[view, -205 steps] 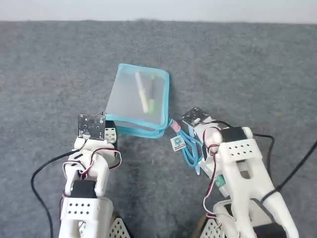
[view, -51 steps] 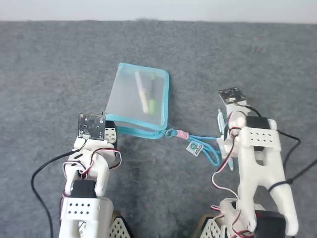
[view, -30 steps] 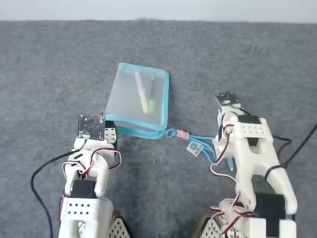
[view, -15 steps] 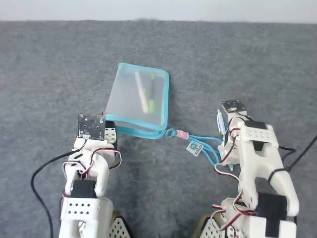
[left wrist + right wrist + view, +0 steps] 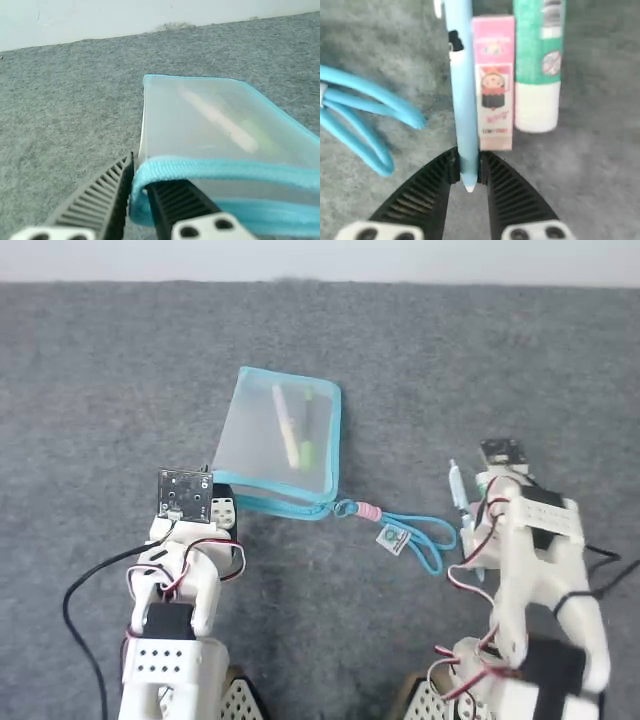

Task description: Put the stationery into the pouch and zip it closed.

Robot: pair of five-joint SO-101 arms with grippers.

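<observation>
On the grey carpeted table (image 5: 100, 360), the left gripper (image 5: 139, 175) is clamped on the zip-edge corner of the translucent pouch (image 5: 270, 440), apparently to steady it for loading. Well apart, the right gripper (image 5: 468, 159) pinches a pale blue pen (image 5: 462, 75) near its end, probably to carry it over. A pink eraser box (image 5: 492, 85) and a green glue stick (image 5: 537, 65) lie just beside the pen.

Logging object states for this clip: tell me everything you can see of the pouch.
The pouch is a flat, frosted translucent bag with light blue edging, lying on the grey table. A pale pen and a green item show through it. The left gripper is shut on its zipper edge. From one corner a blue cord with a pink bead and tag trails across the table. Zip state unclear.
</observation>
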